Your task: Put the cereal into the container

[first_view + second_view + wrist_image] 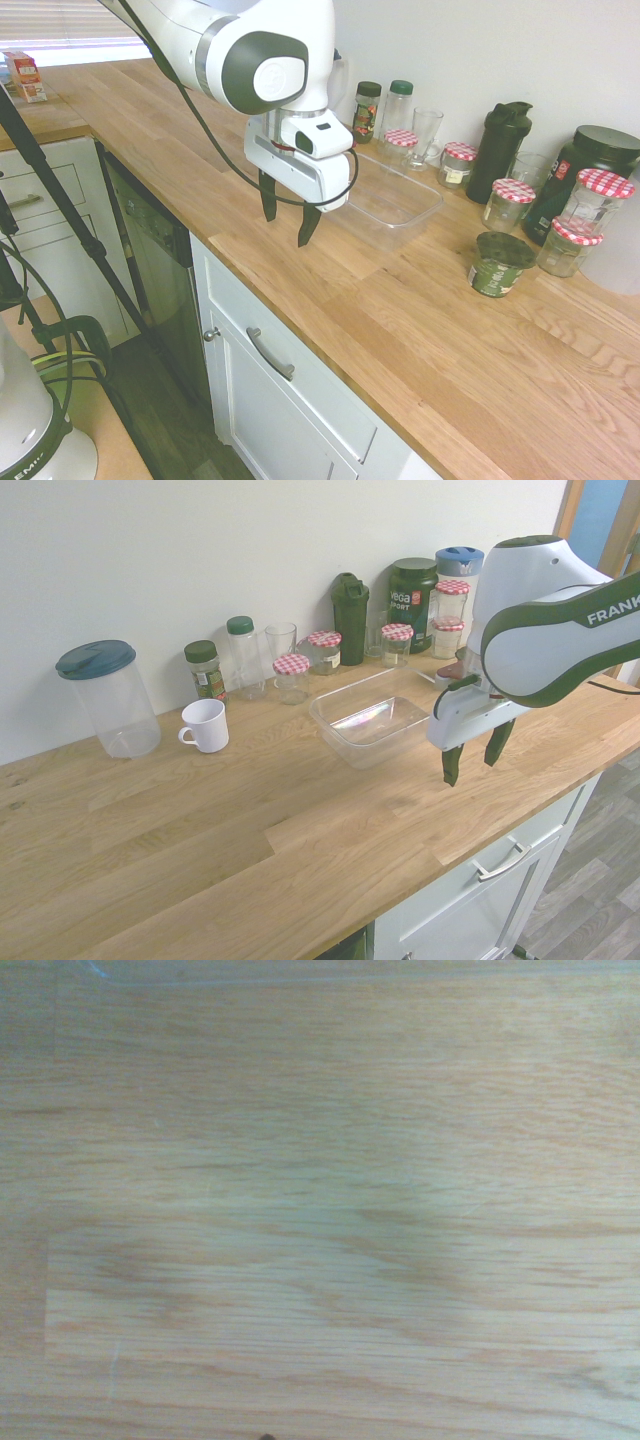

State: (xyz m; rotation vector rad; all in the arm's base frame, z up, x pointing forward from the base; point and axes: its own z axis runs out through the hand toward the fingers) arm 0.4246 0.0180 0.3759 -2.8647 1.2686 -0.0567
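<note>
The cereal [498,264], a squat dark green tub with a dark lid, stands upright on the wooden counter [400,330], to the right of the container. In the second exterior view the arm hides it. The container [392,203] [368,720] is a shallow clear plastic tub with nothing inside. My gripper [286,225] [470,768] hangs open and holds nothing. It is above bare counter beside the container's near side, close to the counter's front edge, well apart from the cereal. The wrist view shows blurred wood grain and the container's clear edge along the top.
Glass jars with red-checkered lids [513,203] [291,676], a black shaker bottle [500,150] and a dark Vega tub [413,602] line the wall. Spice bottles [206,668], a drinking glass [425,136], a white mug [205,725] and a tall clear canister [107,698] stand further along.
</note>
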